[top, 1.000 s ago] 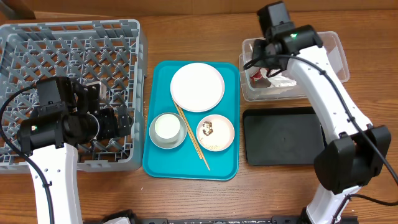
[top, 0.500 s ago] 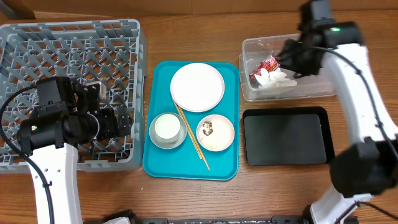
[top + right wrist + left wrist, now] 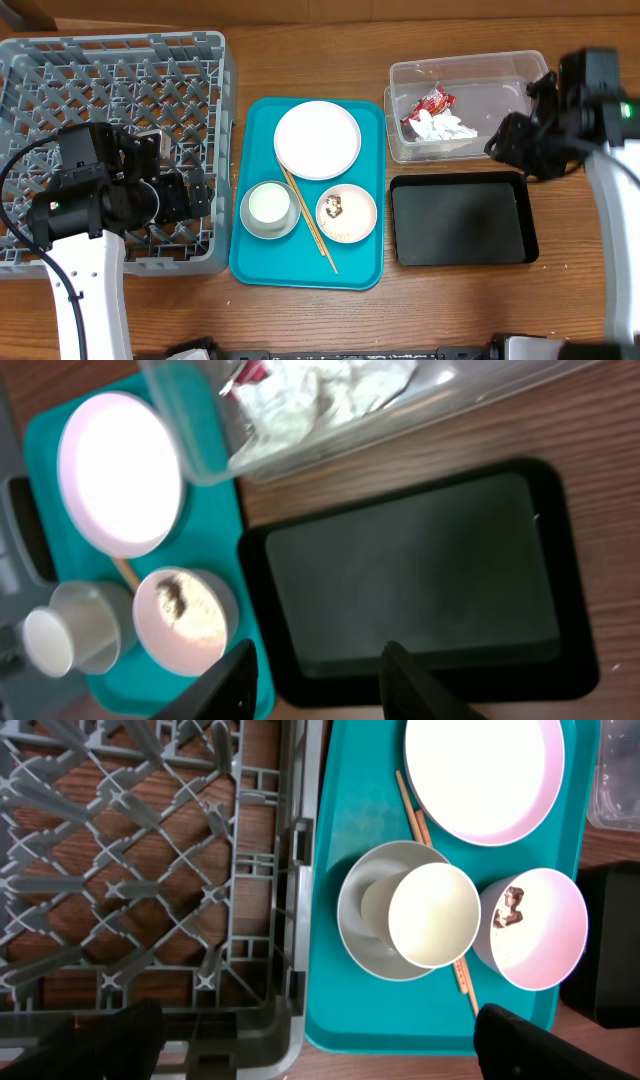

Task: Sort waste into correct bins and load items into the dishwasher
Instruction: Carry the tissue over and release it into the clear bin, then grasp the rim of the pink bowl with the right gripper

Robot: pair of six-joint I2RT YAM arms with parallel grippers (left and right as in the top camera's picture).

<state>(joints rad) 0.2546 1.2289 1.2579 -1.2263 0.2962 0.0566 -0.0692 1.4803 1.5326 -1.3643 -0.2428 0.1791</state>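
The crumpled red wrapper [image 3: 428,101] and white tissue scraps [image 3: 443,127] lie in the clear tub [image 3: 520,68]. The black tray [image 3: 462,218] in front of it holds nothing I can see. On the teal tray [image 3: 258,262] are the white plate [image 3: 317,140], the small dish [image 3: 346,213] with rice grains and a brown lump [image 3: 510,910], the white cup [image 3: 268,205] standing in the greyish bowl [image 3: 284,230], and the chopsticks [image 3: 310,222]. My right gripper [image 3: 320,685] is open and empty above the black tray's edge. My left gripper [image 3: 320,1045] is open and empty over the dish rack's [image 3: 110,110] corner.
The teal tray lies between the rack and the two bins. My right arm [image 3: 590,120] reaches in from the right past the tub's end. My left arm [image 3: 85,250] stands at the rack's front edge. Bare wood runs along the table's front.
My right gripper has left the clear tub, moving right and toward the front, and is now empty. The red wrapper stays in the tub. The left arm has not moved.
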